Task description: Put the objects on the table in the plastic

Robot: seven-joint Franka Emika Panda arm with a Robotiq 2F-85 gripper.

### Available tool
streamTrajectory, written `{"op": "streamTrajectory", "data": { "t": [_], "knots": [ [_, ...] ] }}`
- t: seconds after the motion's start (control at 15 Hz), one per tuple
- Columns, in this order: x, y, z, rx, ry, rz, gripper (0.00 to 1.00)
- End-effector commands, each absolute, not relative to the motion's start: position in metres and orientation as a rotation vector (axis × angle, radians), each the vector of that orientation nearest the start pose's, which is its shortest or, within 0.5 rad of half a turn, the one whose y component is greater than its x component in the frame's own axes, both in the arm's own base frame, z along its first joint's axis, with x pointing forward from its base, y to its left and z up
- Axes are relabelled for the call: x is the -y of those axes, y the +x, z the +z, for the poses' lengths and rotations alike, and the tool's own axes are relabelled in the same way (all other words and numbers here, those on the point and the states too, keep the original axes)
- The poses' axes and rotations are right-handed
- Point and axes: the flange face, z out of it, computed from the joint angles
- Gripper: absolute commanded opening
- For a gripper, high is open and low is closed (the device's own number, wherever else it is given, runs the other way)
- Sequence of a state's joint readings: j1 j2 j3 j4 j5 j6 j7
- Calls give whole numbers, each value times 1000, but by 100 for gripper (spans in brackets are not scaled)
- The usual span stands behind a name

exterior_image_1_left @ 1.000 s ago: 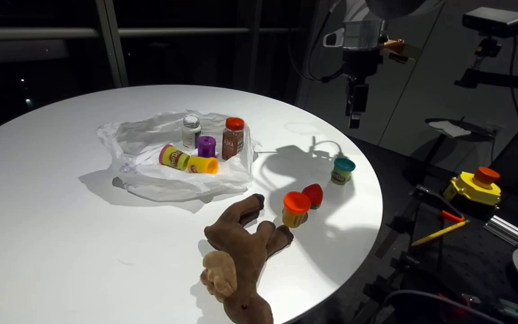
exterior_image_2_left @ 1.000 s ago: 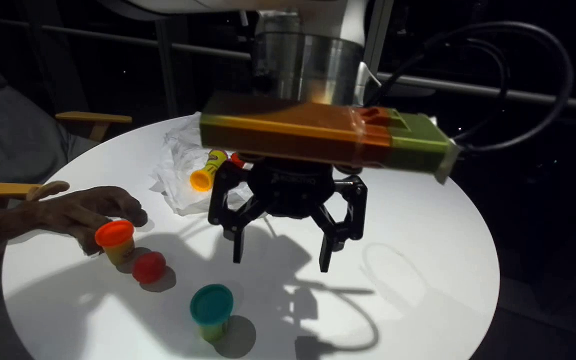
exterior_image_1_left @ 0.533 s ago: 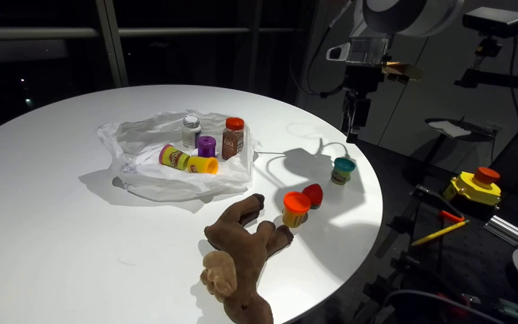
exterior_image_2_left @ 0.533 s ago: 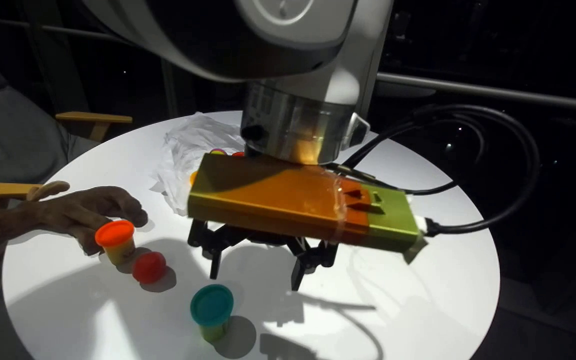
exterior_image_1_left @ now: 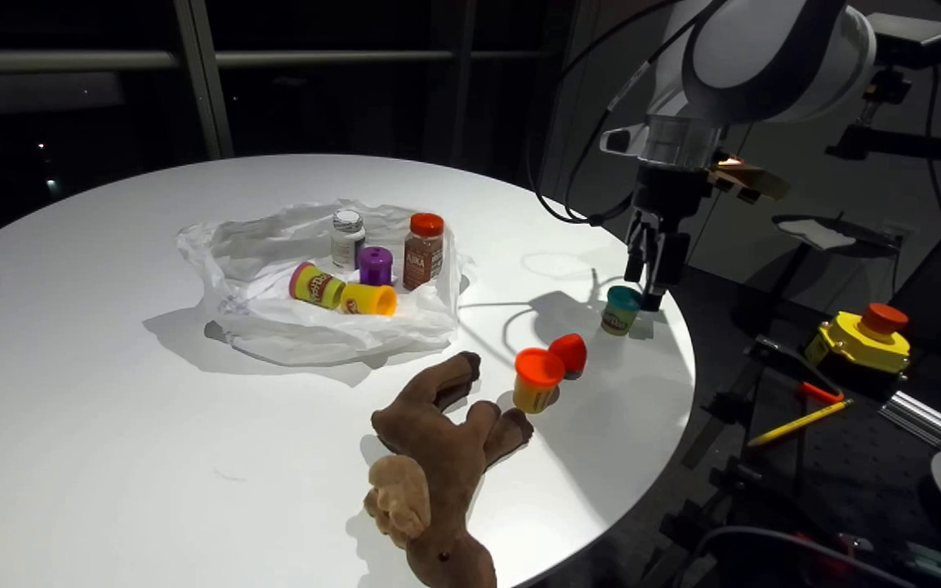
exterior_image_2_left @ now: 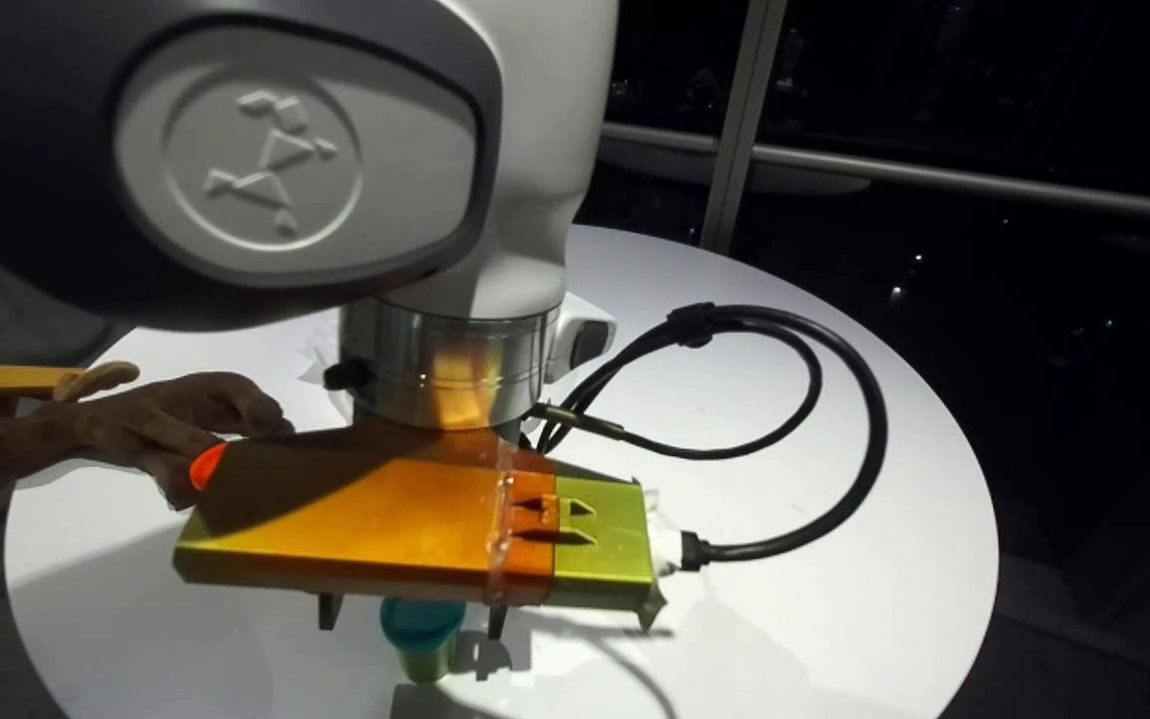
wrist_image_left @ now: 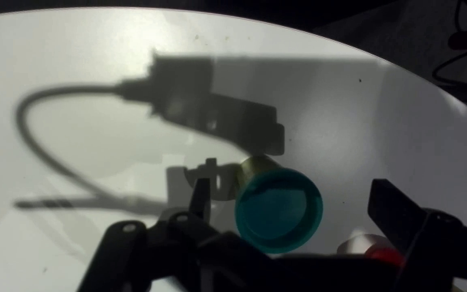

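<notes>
the claw stood spread wide and had hold of nothing; in the wrist view its fingers were to either side of the teal-lidded tub, a gap showing on each side. whether the tips hung above the lid's rim or below it, i could not tell. the tub itself sat upright near the edge of the round white tabletop. near it stood an orange-lidded tub, also upright, with a red toy just beside it. the brown plush animal lay on its side, its feet close to the orange-lidded tub.

the plastic bag lay open on the tabletop, well apart from the claw, whitish and crumpled. in it a white bottle, a purple cup and a red-lidded jar stood upright; a pink-lidded yellow tub and a yellow-orange tub lay on their sides in front of those, end to end. in an exterior view the arm and its orange and green casing covered nearly all of the bag. off the tabletop, a pencil lay near a yellow box with a red button.
</notes>
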State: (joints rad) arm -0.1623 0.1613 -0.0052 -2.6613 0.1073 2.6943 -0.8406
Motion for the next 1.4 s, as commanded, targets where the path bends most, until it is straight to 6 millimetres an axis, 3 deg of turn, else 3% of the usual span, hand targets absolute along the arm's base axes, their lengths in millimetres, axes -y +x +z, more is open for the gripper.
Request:
{"op": "streamTrajectory", "data": {
  "t": [0.0, 0.27, 0.33, 0.4, 0.8, 0.87, 1.0, 1.33],
  "knots": [
    [62, 392, 176, 879, -2927, 78, 100],
    [56, 398, 173, 875, -2946, 20, 100],
    [56, 399, 172, 871, -2948, 16, 75],
    [56, 400, 170, 870, -2949, 19, 74],
    [56, 397, 168, 813, -2979, 41, 25],
    [54, 399, 172, 790, -2990, 35, 29],
    [45, 408, 189, 726, -3024, -17, 27],
    [-19, 455, 264, 629, -3114, -113, 26]
  ]
}}
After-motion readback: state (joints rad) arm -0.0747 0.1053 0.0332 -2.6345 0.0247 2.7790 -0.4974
